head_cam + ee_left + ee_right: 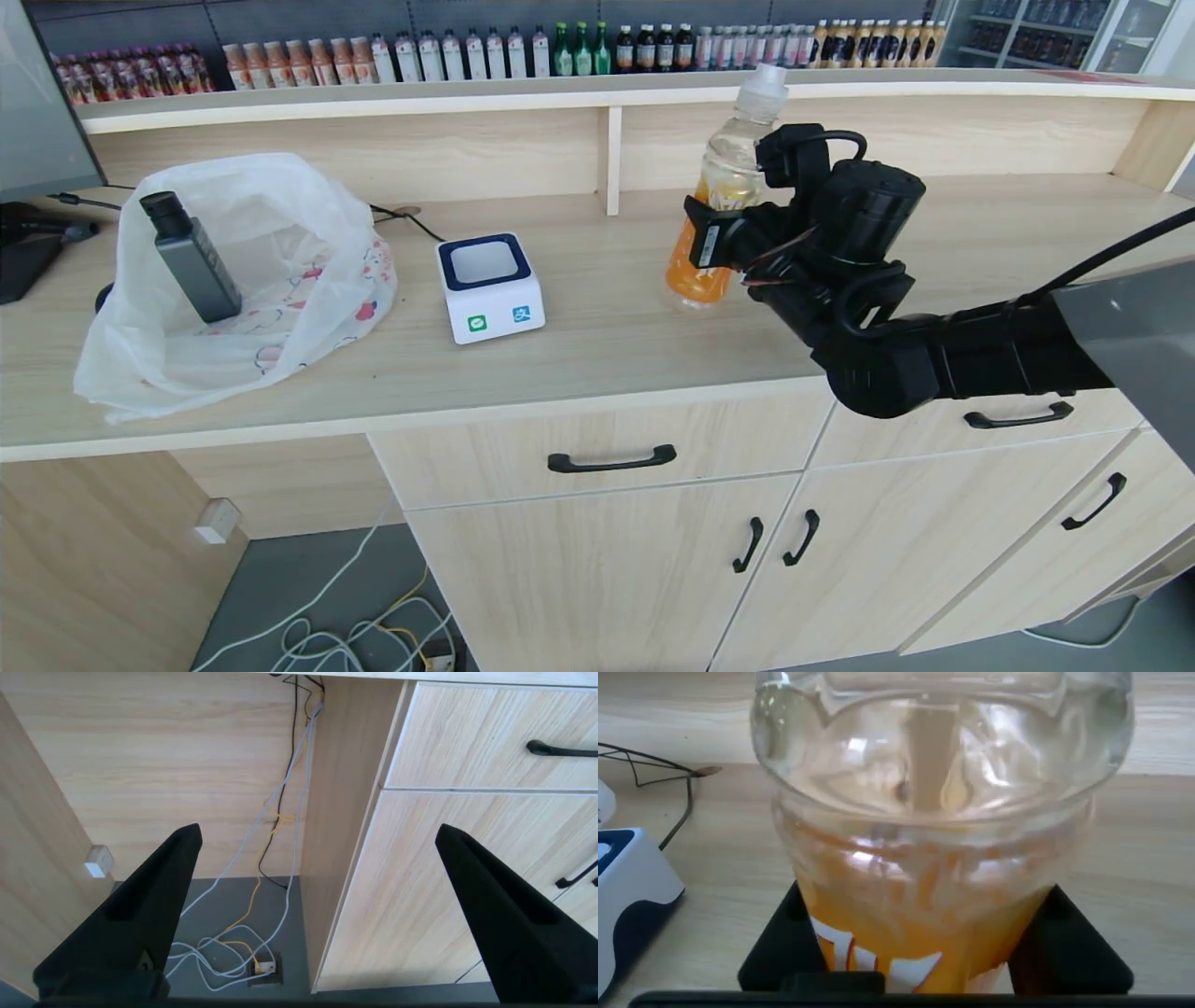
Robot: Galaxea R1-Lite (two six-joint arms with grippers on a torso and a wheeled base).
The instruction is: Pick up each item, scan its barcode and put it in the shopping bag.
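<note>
right gripper [717,245] clamped mid-body on bottle [729,175] — right of scanner [489,285] | smooth, part-full, likely slippery — grip the waist | left gripper [318,833] wide

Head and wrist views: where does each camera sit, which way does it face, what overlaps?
Head view: on the head, facing forward-down at the counter; right arm, right tool shut on the orange bottle.
Left wrist view: on left wrist, low, facing cabinet front and floor cables; left tool open.
Right wrist view: on right wrist, facing the bottle close up; tool pads flank it.
Shared: head and right wrist views both show bottle, counter, white scanner box.
</note>
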